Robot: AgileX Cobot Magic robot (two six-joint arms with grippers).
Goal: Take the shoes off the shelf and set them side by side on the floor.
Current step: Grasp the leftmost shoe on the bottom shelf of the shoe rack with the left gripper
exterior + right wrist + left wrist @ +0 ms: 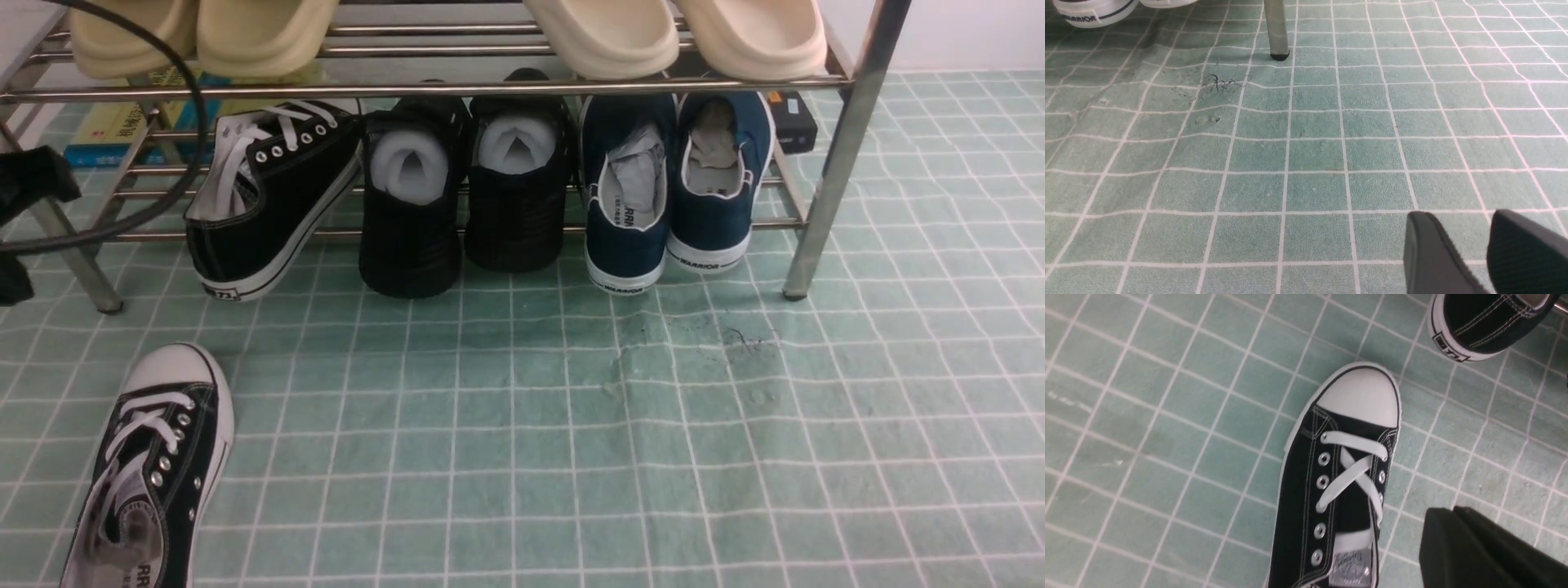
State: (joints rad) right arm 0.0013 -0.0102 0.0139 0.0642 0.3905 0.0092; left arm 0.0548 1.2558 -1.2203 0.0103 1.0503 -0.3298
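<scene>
One black canvas shoe (155, 474) with white laces lies on the pale green floor (571, 425) at the near left, its white toe cap pointing at the shelf (490, 86). The wrist view shows this shoe (1339, 477) from above. The other shoe (269, 196) rests tilted on the shelf's lower tier at the left, its heel (1482, 326) hanging over the front rail. My left gripper (1447, 512) hovers just beside the floor shoe, shut and holding nothing. My right gripper (1461, 216) is open over bare floor, with nothing between its fingers.
On the lower tier stand two black shoes stuffed with white paper (408, 204) and navy slip-ons (669, 196). Cream slippers (604, 33) fill the top tier. The chrome leg (824, 188) stands right. A black cable (188, 106) hangs at the left, with books (114, 131) behind.
</scene>
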